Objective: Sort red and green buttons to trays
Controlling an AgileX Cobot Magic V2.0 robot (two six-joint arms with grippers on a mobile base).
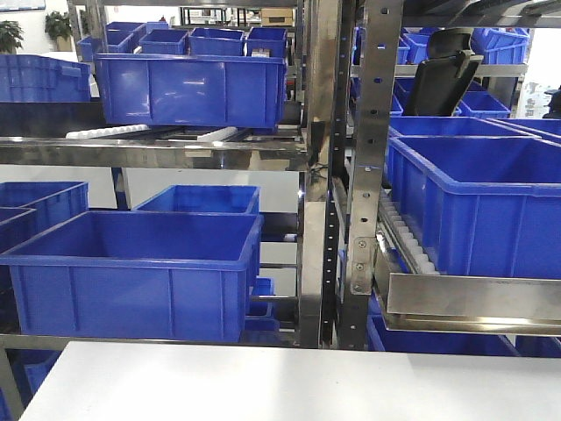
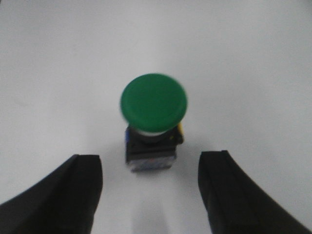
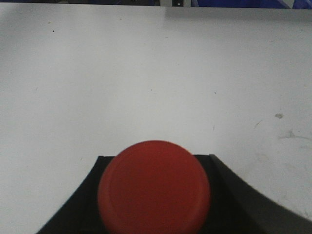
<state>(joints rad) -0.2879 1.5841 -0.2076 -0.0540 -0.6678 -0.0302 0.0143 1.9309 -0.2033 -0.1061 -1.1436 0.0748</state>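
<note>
Both sides engaged | left pincer (image 2: 151,158) released, straddling upright green button (image 2: 153,101) on surface (image 2: 58,58), poised to close | right pincer (image 3: 158,158) clenched on red button (image 3: 154,187), apparently for sorting.

My front camera looks level and forward, over a strip of white table (image 1: 263,386) along the frame's bottom, onto a steel rack (image 1: 317,175) of blue crates (image 1: 131,272) close behind. My left wrist camera looks down on that tabletop from very near, green button (image 2: 153,101) at centre; my right one faces across it to the far edge at the frame's top, red button (image 3: 154,187) very close at lower centre.
</note>
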